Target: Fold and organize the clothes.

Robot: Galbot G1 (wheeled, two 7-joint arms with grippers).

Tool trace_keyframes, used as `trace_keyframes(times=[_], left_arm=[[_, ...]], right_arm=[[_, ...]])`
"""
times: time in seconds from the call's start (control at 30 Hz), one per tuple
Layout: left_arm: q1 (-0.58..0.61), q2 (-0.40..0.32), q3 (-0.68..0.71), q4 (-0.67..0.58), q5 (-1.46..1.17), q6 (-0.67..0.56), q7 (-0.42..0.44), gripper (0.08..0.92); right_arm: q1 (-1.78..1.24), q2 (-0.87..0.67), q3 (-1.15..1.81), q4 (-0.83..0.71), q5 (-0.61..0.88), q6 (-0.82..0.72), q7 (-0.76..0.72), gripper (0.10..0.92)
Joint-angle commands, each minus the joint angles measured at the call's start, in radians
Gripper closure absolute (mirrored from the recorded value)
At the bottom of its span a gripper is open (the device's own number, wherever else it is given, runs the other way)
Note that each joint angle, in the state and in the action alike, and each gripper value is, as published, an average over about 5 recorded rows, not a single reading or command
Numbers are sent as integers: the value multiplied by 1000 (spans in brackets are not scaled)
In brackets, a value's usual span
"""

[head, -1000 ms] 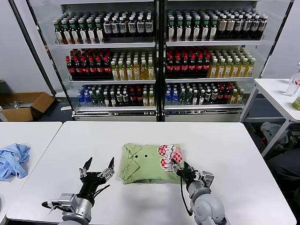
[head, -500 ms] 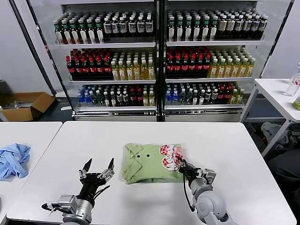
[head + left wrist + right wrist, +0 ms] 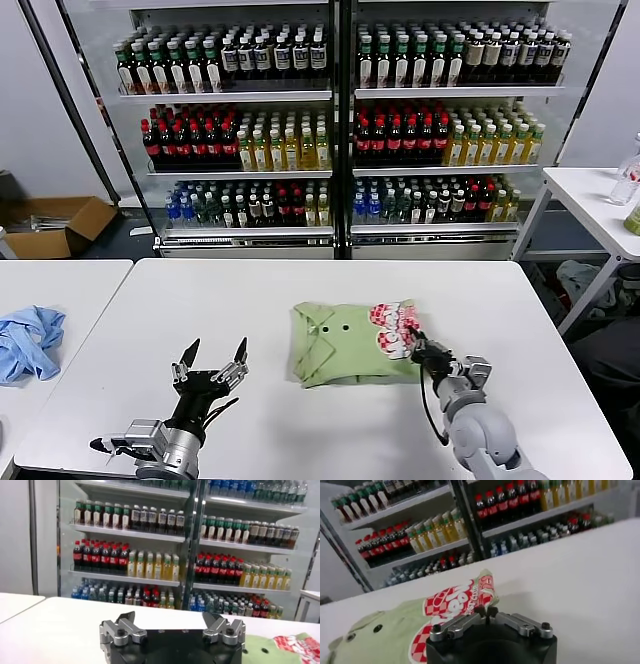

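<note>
The pale green shirt lies folded on the white table, collar toward my left, with its red-and-white patch on the right side. My right gripper is shut on the shirt's right edge at the patch. In the right wrist view the fingertips meet against the patch of the shirt. My left gripper is open and empty, hovering left of the shirt and apart from it. In the left wrist view its jaws are wide apart, and the shirt shows at the side.
A crumpled light blue cloth lies on the neighbouring table at far left. A drinks cooler full of bottles stands behind. A cardboard box sits on the floor. Another table with a bottle stands at right.
My right gripper has moved to the right, holding the shirt's edge, and the folded shirt has slid right with it. The left gripper has stayed in place.
</note>
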State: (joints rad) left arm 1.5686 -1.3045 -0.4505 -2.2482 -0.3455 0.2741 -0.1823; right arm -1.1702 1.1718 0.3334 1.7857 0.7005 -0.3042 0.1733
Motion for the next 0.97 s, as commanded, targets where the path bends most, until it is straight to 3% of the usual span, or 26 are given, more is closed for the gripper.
trace_keyframes(times=[0.03,0.27,0.47,0.77,0.97], left_arm=[[-3,-12,5,-5,9,1,3,177],[-2,-42,25,-7,31,0,11,177],[11,-69,37,-11,45,8,25,177],[38,-80,34,-51,49,58,55,177],[53,-82,31,-58,85,52,55,177]], right_arm=[[-71,-123,75,100,-242,89,-48,878],[-266,-115,196,277,-401,160,-16,680],[-427,-95,276,407,-433,168,-6,524],[-541,-48,312,471,-464,195,-19,267],[-544,-48,311,493,-467,189,-29,205]])
